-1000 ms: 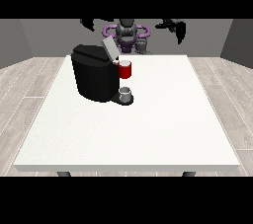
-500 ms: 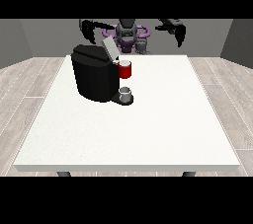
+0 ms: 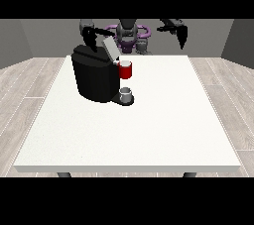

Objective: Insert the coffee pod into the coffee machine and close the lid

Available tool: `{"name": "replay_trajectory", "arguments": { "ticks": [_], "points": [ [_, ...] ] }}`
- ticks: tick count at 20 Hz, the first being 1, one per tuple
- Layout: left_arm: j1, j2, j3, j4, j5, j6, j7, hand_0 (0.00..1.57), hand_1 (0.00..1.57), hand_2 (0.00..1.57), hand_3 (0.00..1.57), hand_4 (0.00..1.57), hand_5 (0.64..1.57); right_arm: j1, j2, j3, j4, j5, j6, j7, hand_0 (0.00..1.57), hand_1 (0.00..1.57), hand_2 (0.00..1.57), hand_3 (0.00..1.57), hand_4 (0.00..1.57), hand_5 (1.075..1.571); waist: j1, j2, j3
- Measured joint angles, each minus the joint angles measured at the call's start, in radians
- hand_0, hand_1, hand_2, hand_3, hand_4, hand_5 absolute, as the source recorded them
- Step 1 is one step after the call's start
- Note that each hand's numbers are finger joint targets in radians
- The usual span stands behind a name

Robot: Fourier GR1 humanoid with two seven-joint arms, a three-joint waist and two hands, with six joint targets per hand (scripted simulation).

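The black coffee machine [image 3: 96, 78] stands on the white table [image 3: 149, 130], left of the middle. Its grey lid [image 3: 110, 49] is tilted up and open. A red thing at the machine [image 3: 125, 70] sits at its front, and a grey thing [image 3: 126, 93] rests on the base below it. I cannot tell whether that grey thing is the pod. The hand at the view's left [image 3: 90, 38] hangs just above and behind the machine's top, fingers pointing down. High over the table's far right corner is the hand at the view's right [image 3: 181, 34], fingers straight and holding nothing.
The robot's torso [image 3: 130, 33] rises behind the table's far edge, with a small grey thing [image 3: 143, 46] beside it. White tabletop stretches to the right of the machine and in front of it. Wood floor surrounds the table.
Both hands have come down from beside the robot's torso. The one at the view's left has sunk towards the machine's top, while the other has dropped a little.
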Motion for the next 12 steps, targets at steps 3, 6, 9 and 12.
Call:
{"name": "replay_trajectory", "arguments": {
  "ticks": [3,6,9,12],
  "points": [
    [0.007,0.005,-0.008,-0.027,0.005,0.011,0.001,0.0,0.0,0.0,0.0,0.0,1.571,-0.049,-0.002,-0.006,0.029,0.007,-0.003,0.001,0.0,0.0,0.0,0.0,0.0,1.571,0.001,0.017,0.0001],
    [0.011,0.01,-0.009,-0.047,0.017,0.021,-0.001,0.0,0.0,0.0,0.0,0.0,1.571,-0.08,0.007,-0.006,0.056,0.022,-0.016,-0.017,0.0,0.0,0.0,0.0,0.0,1.571,0.0,0.035,-0.0007],
    [0.022,0.019,-0.01,-0.054,0.029,0.022,-0.005,0.0,0.0,0.0,0.0,0.0,1.571,-0.101,0.01,-0.003,0.074,0.025,-0.005,-0.02,0.0,0.0,0.0,0.0,0.0,1.571,-0.008,0.04,-0.0009],
    [0.025,0.036,-0.008,-0.058,0.033,0.02,-0.007,0.0,0.0,0.0,0.0,0.0,1.571,-0.127,0.008,-0.002,0.089,0.035,-0.004,-0.021,0.0,0.0,0.0,0.0,0.0,1.571,-0.006,0.051,-0.0016]
  ]
}}
